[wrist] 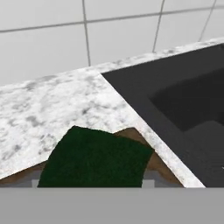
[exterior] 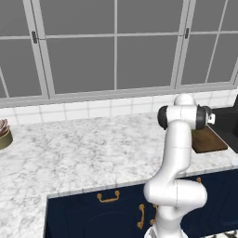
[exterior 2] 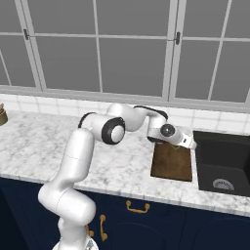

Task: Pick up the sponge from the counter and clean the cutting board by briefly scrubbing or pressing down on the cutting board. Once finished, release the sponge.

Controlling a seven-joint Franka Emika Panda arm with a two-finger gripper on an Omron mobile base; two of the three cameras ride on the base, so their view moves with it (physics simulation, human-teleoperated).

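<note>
Seen from the hand, the sponge (wrist: 96,159) is a dark green block sitting between the two finger tips of my gripper (wrist: 92,183), which is shut on it. Under the sponge lies the far corner of the brown wooden cutting board (wrist: 131,133), resting on the white marble counter (wrist: 52,105). From the right base camera the arm reaches right, and the gripper (exterior 2: 191,143) hangs low over the back edge of the cutting board (exterior 2: 172,163). On the left base side the arm hides part of the cutting board (exterior: 209,141).
A black sink (exterior 2: 222,166) sits directly right of the board, its basin (wrist: 175,100) close to the sponge. A white tiled wall and windows run behind the counter (exterior: 93,148). A potted plant (exterior: 3,135) stands at the far left.
</note>
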